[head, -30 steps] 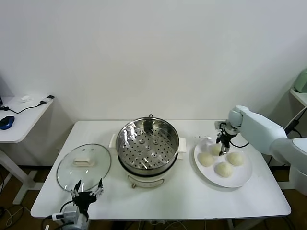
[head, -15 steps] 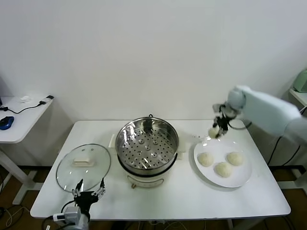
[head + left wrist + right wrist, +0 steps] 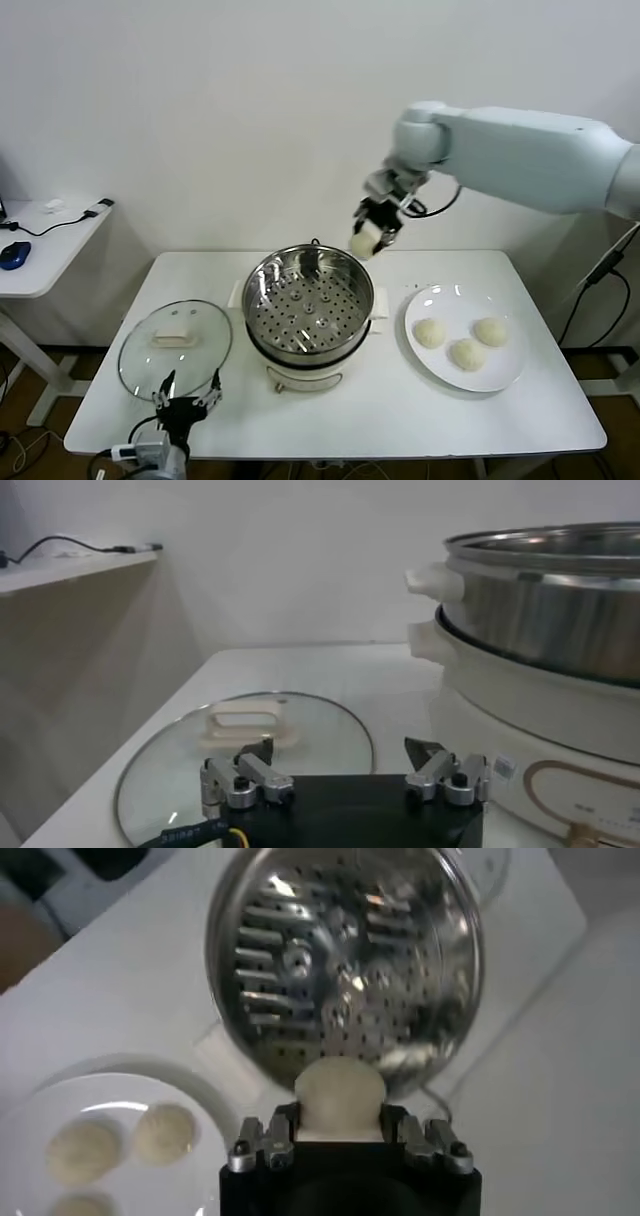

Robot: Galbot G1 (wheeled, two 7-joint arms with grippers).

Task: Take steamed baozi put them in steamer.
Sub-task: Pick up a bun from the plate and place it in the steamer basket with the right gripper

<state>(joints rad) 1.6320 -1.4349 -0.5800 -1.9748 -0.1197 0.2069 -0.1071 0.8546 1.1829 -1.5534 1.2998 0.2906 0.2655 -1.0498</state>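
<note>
The left gripper [image 3: 184, 402] sits low at the front left corner of the table [image 3: 400, 410], just in front of the lid [image 3: 175, 347], and its fingers are spread wide apart with nothing between them. The lid is round clear glass with one pale handle, and it lies flat near the table's left edge. Next comes the steamer [image 3: 308, 300], a round shiny metal pot on a white base, standing in the middle of the table. Its tray is full of small holes and no bun lies in it. Up above the steamer's back right rim hangs the right gripper [image 3: 366, 240], at the end of a big white arm that reaches in from the right and bends down. Its two fingers are pressed onto the sides of one bun [image 3: 339, 1094], a small, smooth, cream-white ball, held in the air. Near the table's right edge is one flat white plate [image 3: 505, 374] with three more buns on it, close together. That makes four buns: one held up and three on the plate.
</note>
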